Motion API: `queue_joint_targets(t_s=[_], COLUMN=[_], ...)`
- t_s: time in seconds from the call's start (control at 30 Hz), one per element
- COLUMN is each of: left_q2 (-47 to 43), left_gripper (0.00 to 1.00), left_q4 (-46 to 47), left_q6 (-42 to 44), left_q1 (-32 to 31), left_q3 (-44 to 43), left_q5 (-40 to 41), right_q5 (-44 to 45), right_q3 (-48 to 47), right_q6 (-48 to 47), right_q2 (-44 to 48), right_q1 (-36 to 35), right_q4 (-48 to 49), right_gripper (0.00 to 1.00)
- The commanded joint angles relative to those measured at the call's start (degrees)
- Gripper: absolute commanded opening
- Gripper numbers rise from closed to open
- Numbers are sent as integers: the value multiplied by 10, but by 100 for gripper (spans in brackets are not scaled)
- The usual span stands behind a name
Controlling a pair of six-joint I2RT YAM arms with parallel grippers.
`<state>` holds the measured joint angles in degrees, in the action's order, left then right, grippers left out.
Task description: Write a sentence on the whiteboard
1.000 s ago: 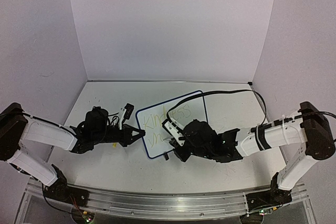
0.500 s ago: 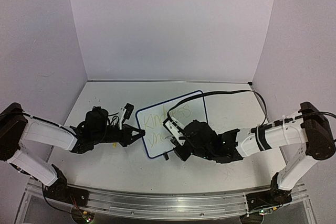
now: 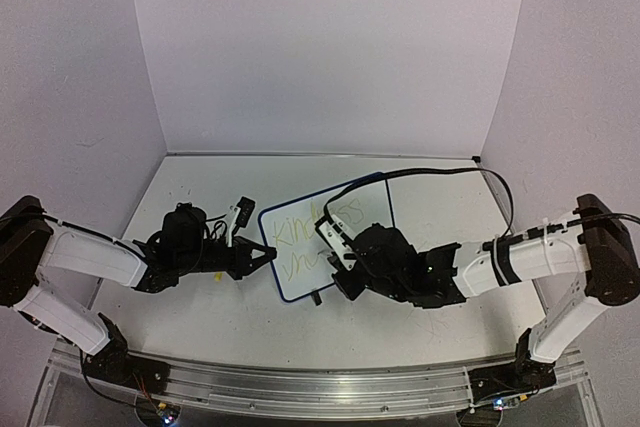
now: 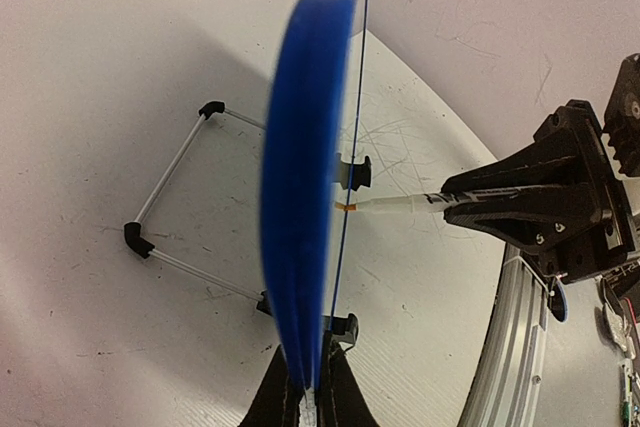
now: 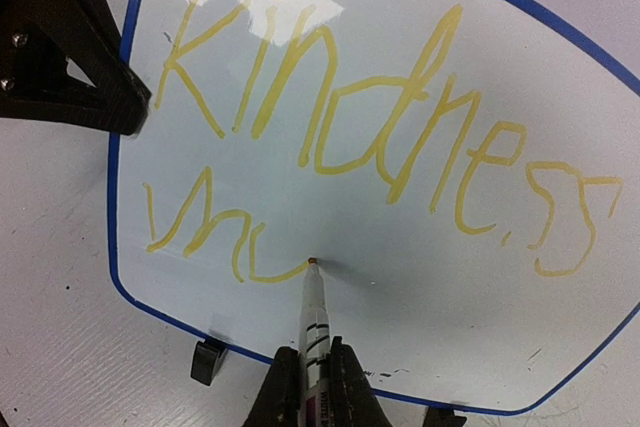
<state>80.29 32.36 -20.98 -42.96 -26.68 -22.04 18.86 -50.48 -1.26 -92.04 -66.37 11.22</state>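
Whiteboard stands tilted mid-surface. Left pincer clenched on its blue frame edge. Right pincer grasping marker, tip touching board. Sentence reads "kindness", then "mu".

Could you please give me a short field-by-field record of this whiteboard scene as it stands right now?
left gripper: shut on the left edge of the whiteboard
right gripper: shut on the marker
marker tip: touching the board at the end of the second line
sentence: yellow-green; "Kindness" written in full, second line only begun
wire stand: resting on the table behind the board
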Motion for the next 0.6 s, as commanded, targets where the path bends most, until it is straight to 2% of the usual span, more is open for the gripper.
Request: queue_joint_targets(t_s=[0.0,0.57], left_q2=[-4,-3], left_gripper=[0,0], left_q4=[-46,-47], left_q6=[20,22], left_q1=[1,1], left_q3=[-7,-8], left_q5=[29,30], right_q5=[25,25], right_q3=[-14,-18], right_q6=[5,4], right_q2=[14,15], right_q1=[8,8], right_q4=[29,35], right_gripper=[0,0])
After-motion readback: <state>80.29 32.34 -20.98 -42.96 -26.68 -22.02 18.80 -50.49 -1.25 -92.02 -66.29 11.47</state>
